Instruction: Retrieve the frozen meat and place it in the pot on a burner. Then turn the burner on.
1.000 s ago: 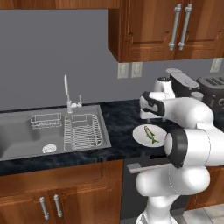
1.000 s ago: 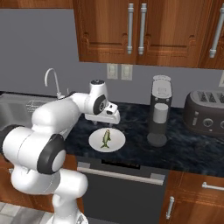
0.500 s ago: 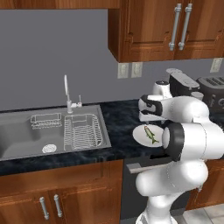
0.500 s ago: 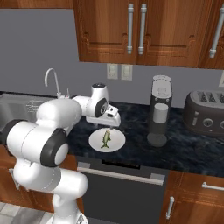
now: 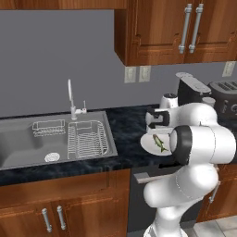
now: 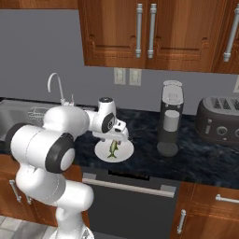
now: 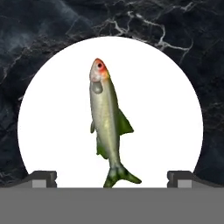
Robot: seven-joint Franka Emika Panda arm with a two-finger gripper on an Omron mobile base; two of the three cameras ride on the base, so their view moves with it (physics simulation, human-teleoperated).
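Note:
The frozen meat (image 7: 106, 118) is a small fish, greenish-yellow with an orange-red head, lying on a white plate (image 7: 166, 109) on the dark marble counter. From the base views the fish (image 5: 160, 142) (image 6: 112, 148) rests in the middle of the plate (image 5: 148, 145) (image 6: 124, 152). My gripper (image 7: 112, 178) hangs straight above it, pointing down, open, with its fingertips (image 7: 43, 177) wide on either side of the tail and nothing between them. The gripper (image 5: 155, 130) (image 6: 115, 138) is a little above the plate. The pot and the burner are out of view.
A steel sink (image 5: 28, 148) with a wire rack (image 5: 88, 138) and a faucet (image 5: 71, 95) lies to the left. A coffee machine (image 6: 170, 119) and a toaster (image 6: 219, 120) stand on the counter to the right. Wooden cabinets (image 6: 149, 32) hang overhead.
The hand has come down a little toward the plate, staying over the fish. The jaws have stayed open and the fish has not moved.

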